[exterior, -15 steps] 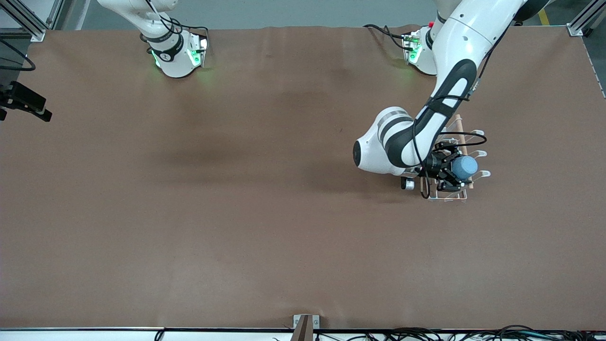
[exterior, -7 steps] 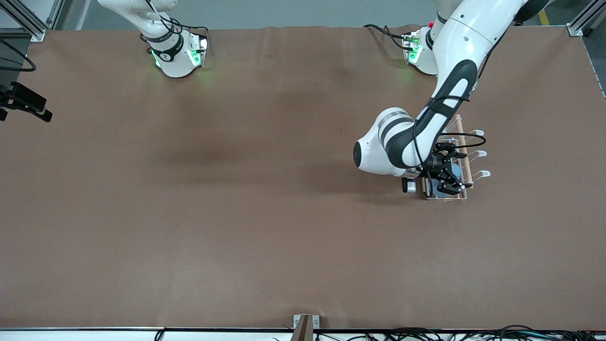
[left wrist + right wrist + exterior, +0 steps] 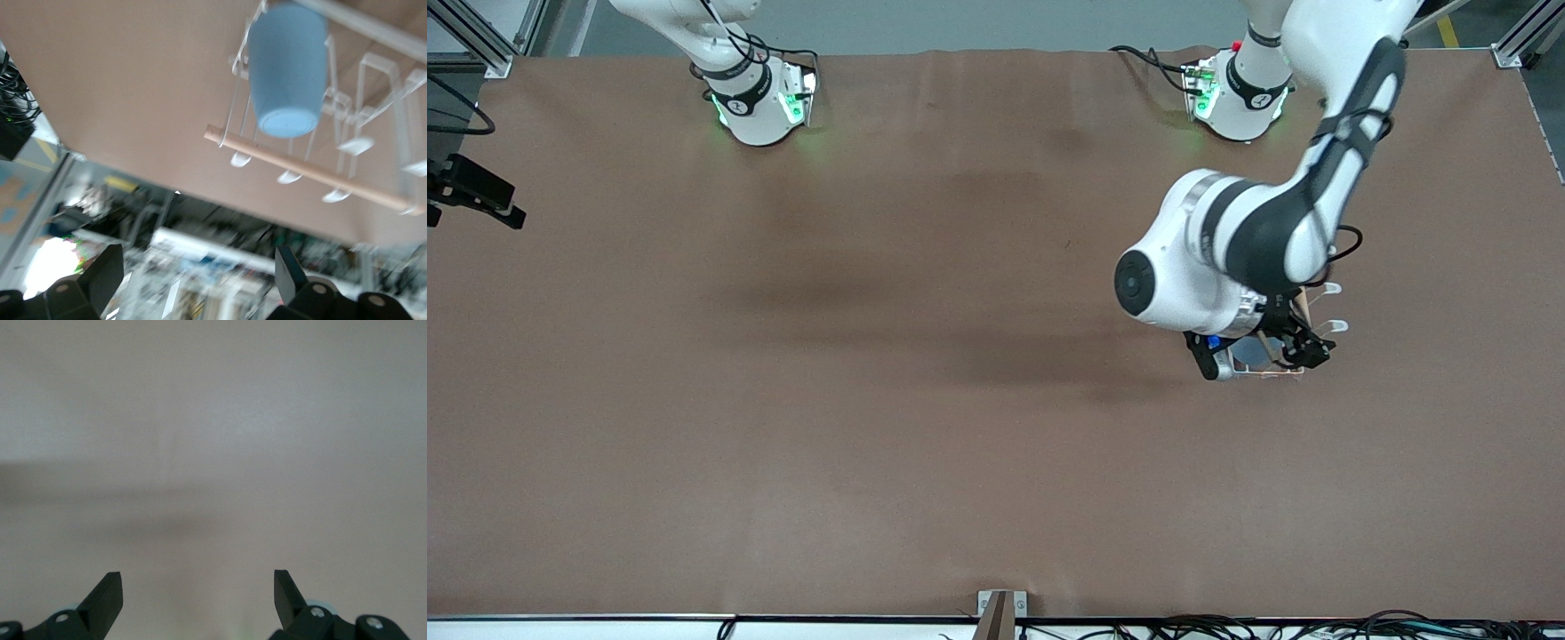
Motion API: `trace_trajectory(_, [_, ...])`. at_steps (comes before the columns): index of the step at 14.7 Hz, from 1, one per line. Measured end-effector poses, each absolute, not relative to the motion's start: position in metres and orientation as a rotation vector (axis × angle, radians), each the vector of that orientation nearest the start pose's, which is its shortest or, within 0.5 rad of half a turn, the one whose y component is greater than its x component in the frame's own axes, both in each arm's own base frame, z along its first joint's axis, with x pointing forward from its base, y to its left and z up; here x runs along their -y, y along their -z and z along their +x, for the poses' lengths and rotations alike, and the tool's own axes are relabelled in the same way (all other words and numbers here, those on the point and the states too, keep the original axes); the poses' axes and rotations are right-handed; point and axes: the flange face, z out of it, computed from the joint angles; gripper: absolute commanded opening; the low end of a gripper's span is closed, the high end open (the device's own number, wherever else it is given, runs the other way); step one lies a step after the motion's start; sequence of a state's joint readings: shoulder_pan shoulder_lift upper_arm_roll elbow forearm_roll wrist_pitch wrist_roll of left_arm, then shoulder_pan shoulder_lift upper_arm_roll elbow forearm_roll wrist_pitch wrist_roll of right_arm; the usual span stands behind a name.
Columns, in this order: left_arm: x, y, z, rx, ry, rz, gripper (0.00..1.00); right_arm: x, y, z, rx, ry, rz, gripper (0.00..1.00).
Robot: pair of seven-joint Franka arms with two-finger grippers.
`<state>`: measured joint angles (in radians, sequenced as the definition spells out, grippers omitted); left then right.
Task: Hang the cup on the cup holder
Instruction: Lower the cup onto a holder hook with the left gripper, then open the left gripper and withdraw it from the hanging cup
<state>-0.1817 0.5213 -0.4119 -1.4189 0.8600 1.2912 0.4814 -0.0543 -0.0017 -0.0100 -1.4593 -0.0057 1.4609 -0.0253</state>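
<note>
No word, label, brand or number can be read anywhere in these views — not on the white arms, not on the brown surface (image 3: 871,400), not on the light-blue cup (image 3: 287,67) or the wire cup holder (image 3: 373,120).

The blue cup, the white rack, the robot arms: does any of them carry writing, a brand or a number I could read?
No readable text anywhere.
Blue cup: plain, no print.
White wire rack: no label.
Arm bases: small dark marks, too small to read.
Left hand and right hand: no markings visible.
</note>
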Motion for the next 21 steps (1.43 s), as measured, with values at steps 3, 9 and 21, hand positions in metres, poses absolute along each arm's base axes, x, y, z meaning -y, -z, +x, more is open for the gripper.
trace_trajectory(3, [0.227, -0.462, 0.605, -1.04, -0.525, -2.313, 1.0, 0.036, -0.668, 0.541, -0.063, 0.004, -3.147, 1.0])
trace_trajectory(9, [0.24, -0.543, 0.594, -0.543, -0.243, -2.759, 1.0, 0.036, -0.667, 0.541, -0.064, 0.004, -3.147, 1.0])
trace_trajectory(21, [0.158, -0.64, 0.589, -0.22, -0.023, -3.028, 1.0, 0.037, -0.667, 0.541, -0.065, 0.004, -3.147, 1.0])
